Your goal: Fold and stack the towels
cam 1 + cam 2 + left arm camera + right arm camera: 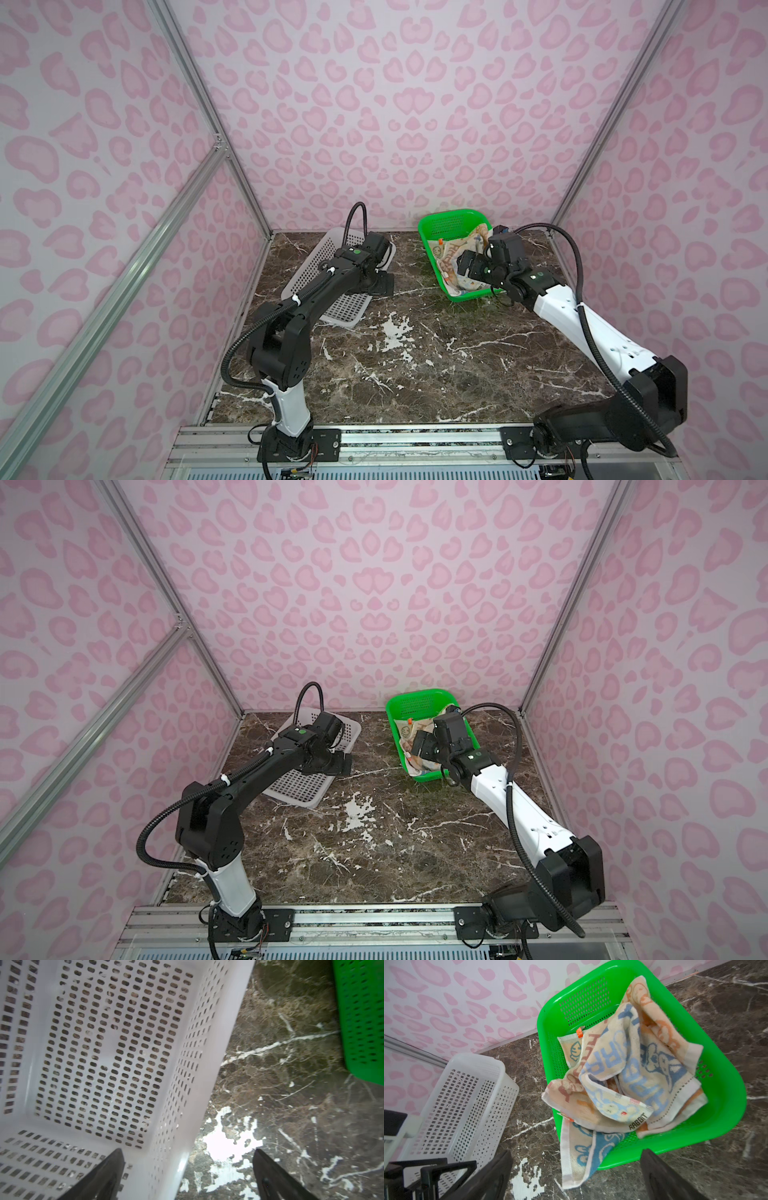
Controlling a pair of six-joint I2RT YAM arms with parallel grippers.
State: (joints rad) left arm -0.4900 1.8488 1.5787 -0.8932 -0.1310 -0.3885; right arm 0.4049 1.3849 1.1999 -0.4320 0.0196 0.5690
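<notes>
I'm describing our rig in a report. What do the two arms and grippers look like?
The left arm is mostly black with a white link near its base; the right arm has a white forearm between black joints. Each wrist bears a green dot, each arm a black ribbed cable. The left gripper and right gripper have flat black fingers.

Just right of centre at the back of the dark marble counter (374, 854) a green basket (415, 706) holds the towels (404, 730), all rumpled, with one cloth spilling over its near edge. The right arm (528, 812) stretches across so that the right jaws hang just above that heap. On the left, the left arm (249, 779) lies over a white basket (299, 789), the left jaws poised by the side facing the green one.
</notes>
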